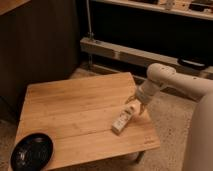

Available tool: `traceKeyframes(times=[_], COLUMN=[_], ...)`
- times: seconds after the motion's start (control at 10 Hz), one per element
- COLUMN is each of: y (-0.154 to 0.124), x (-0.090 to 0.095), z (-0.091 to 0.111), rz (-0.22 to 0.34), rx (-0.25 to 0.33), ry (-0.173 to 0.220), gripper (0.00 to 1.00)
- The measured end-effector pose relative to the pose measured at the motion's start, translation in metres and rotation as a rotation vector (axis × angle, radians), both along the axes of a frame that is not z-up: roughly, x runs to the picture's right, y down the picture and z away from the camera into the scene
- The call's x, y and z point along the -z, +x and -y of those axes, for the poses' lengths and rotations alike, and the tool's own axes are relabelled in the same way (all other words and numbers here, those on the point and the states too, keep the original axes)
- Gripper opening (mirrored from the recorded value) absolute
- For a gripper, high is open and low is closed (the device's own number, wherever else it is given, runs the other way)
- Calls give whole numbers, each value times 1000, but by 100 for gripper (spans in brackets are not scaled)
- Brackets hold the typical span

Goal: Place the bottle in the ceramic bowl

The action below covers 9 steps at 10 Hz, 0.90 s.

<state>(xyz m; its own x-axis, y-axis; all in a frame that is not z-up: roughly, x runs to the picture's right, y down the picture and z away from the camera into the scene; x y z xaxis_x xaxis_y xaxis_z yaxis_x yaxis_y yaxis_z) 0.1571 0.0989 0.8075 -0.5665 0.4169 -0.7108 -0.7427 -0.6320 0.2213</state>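
Observation:
The cream-white bottle [122, 120] lies on its side on the wooden table [75, 110], near the right front corner, with its narrow end pointing up and right. My gripper [135, 106] hangs just at that upper right end of the bottle, close to the table's right edge, on the white arm [165, 82] that comes in from the right. The glossy black ceramic bowl [31, 151] sits at the table's front left corner, far from the bottle and the gripper.
A grey metal rail [125, 52] and dark shelving stand behind the table. A dark wooden wall [40, 45] is at the left. Speckled floor [165, 125] lies to the right of the table. The robot's white body [200, 135] fills the right edge.

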Motion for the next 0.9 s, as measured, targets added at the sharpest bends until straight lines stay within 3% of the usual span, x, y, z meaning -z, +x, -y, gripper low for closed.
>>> traceKeyframes(times=[0.4, 0.9], y=[-15, -18], x=[-20, -25], z=[3, -13], rz=[57, 99], rx=[67, 116], ry=[-59, -107], gripper=[65, 65])
